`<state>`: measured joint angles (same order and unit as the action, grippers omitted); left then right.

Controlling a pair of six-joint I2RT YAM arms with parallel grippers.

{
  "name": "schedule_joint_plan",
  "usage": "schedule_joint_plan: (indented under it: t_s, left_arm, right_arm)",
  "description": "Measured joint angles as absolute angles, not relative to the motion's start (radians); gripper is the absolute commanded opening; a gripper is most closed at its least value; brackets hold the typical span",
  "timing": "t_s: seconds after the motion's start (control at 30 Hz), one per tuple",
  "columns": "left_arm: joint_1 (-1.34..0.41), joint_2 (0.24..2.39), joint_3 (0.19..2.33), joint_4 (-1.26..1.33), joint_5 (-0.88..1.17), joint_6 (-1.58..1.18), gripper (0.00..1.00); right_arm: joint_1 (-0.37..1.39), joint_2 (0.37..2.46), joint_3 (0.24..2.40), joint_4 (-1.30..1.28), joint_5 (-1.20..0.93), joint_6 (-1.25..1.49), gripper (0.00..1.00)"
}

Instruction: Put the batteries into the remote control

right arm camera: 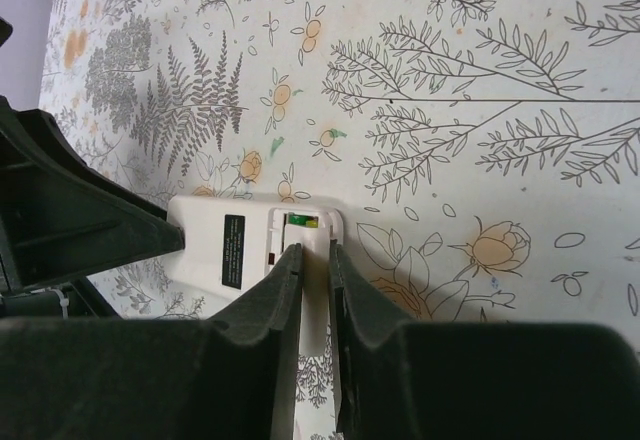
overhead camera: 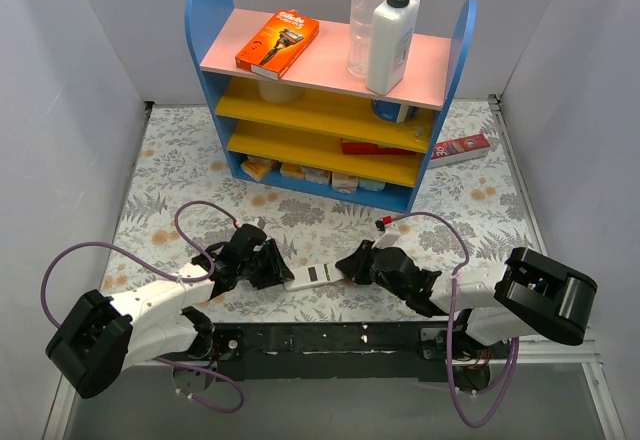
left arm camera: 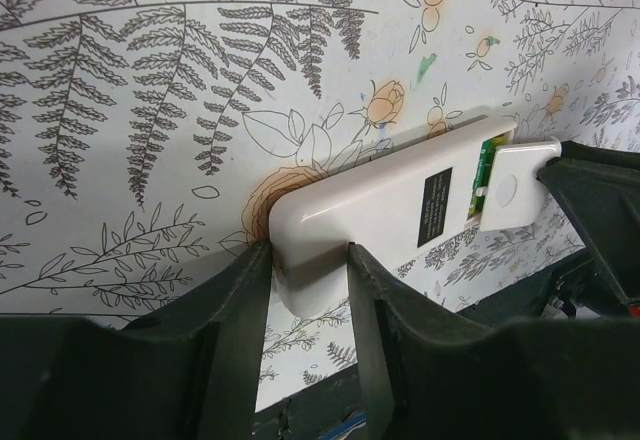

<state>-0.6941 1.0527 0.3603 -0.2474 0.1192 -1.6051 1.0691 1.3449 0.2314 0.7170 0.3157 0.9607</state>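
The white remote control (overhead camera: 314, 277) lies back-up on the floral mat between my two grippers. In the left wrist view the remote (left arm camera: 380, 205) shows a black label and an open battery bay with a bit of green battery (left arm camera: 489, 156) inside. My left gripper (left arm camera: 308, 260) is shut on the remote's rounded end; it also shows in the top view (overhead camera: 279, 272). My right gripper (right arm camera: 315, 255) is shut on the small white battery cover (left arm camera: 515, 185), which sits partly over the bay. The green cell (right arm camera: 304, 221) shows just beyond the right fingertips. The right gripper also shows in the top view (overhead camera: 349, 268).
A blue shelf unit (overhead camera: 330, 90) stands at the back with an orange razor box (overhead camera: 277, 43) and two bottles (overhead camera: 380, 30) on top. A red-and-white carton (overhead camera: 460, 147) lies right of it. Purple cables (overhead camera: 200, 222) loop over the mat.
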Motion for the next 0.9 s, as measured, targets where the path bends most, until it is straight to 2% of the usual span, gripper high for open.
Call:
schedule_joint_plan:
  t_s: [0.07, 0.23, 0.33, 0.9]
  left_arm:
    - [-0.694, 1.054, 0.359, -0.242, 0.121, -1.605, 0.34]
    - [-0.694, 1.055, 0.356, -0.233, 0.125, -1.605, 0.35]
    - [-0.696, 1.056, 0.356, -0.231, 0.125, -1.606, 0.35]
    - [-0.696, 1.062, 0.353, -0.219, 0.132, -1.612, 0.35]
  right_arm:
    - [1.069, 1.343, 0.213, 0.752, 0.316, 0.955, 0.11]
    - [1.069, 1.349, 0.166, 0.857, 0.316, 0.942, 0.10]
    - [1.069, 1.364, 0.149, 0.904, 0.316, 0.939, 0.02]
    - [1.069, 1.393, 0.073, 1.140, 0.327, 0.996, 0.01]
